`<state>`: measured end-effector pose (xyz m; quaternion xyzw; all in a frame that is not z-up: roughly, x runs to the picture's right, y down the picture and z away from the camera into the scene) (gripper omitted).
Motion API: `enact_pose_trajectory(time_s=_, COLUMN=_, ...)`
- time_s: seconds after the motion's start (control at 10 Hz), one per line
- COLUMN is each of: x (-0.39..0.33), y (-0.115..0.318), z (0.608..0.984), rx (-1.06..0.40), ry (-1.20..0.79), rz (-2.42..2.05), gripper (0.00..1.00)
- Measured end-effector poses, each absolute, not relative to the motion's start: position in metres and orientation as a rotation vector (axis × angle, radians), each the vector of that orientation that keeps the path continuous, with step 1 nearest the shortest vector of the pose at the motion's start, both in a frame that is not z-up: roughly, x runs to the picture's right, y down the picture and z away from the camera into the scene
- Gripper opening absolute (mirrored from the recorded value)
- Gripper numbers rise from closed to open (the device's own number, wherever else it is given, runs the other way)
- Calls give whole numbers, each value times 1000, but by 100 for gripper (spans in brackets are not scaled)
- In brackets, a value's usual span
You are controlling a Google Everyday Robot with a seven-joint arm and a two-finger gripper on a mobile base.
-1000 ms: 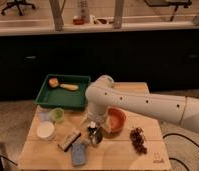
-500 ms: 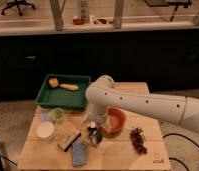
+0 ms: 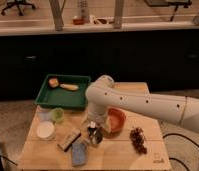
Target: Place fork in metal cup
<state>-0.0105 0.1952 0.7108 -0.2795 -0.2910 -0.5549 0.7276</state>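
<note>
Camera view, jaws (image 3: 94,131) over metal cup (image 3: 96,137) (centre)

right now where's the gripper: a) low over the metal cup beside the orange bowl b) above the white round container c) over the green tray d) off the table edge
a: the gripper hangs low at the metal cup, just left of the orange bowl, well clear of the green tray and the white round container.

Lab or office workspace with a robot test table

Office chair (image 3: 18,6) on pale flooring behind; gripper (image 3: 93,131) low over a wooden table (image 3: 143,155) before dark cabinets (image 3: 143,55).
</note>
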Motion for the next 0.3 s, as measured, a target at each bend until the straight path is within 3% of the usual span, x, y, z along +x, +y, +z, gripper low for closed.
enact_pose_trajectory(time_s=0.3, x=-10, y=195, z=711, rx=-616, ry=-641, rz=-1223, gripper=80)
